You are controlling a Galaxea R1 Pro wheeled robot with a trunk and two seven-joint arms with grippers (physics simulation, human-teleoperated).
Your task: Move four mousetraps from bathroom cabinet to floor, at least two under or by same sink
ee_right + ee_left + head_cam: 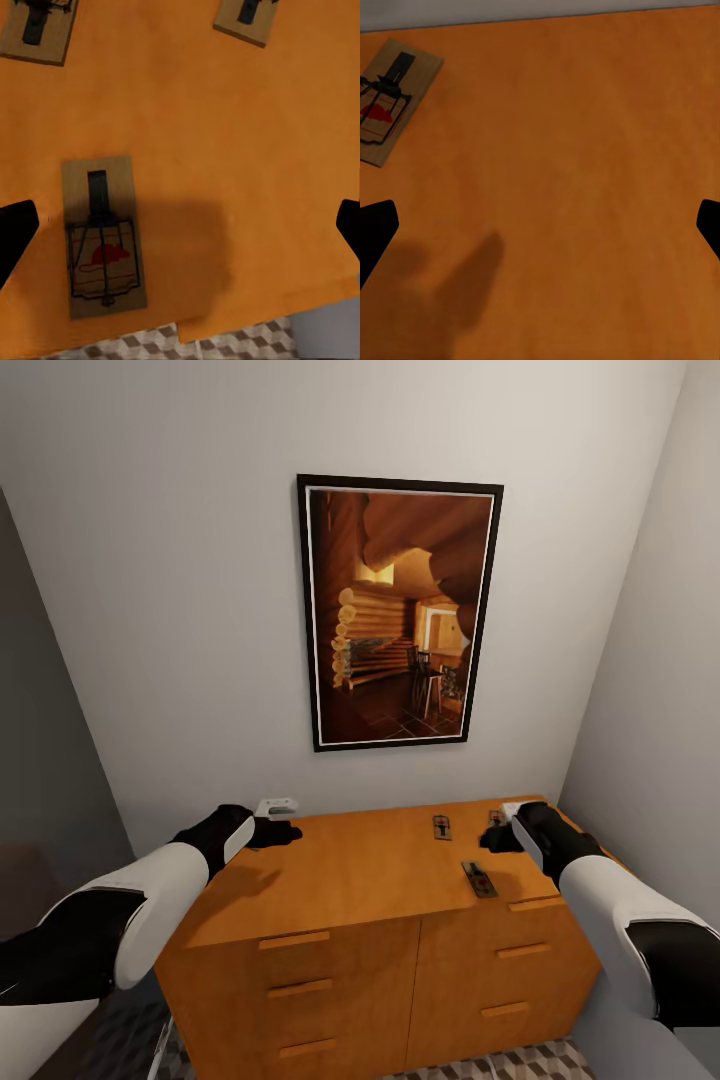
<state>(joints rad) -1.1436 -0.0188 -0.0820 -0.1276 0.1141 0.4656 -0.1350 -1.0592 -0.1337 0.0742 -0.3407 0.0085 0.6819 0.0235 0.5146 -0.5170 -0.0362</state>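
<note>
On the cabinet point(370, 880) top: mousetraps point(441, 826), flat, ungrasped. Right gripper point(180, 225), jaws wide, poised above the front-edge mousetrap for pickup; left gripper point(540, 225) likewise wide, over bare wood.

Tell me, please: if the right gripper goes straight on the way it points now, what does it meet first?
Probably the cabinet top, beside the mousetrap; the right gripper seems to be centred on bare wood.

A room in a home: a black-framed picture of a log-cabin interior point(398, 612) hangs on pale walls above a low orange-brown wooden drawer cabinet point(340, 880), with cube-patterned floor tiles point(540, 1062) below.
</note>
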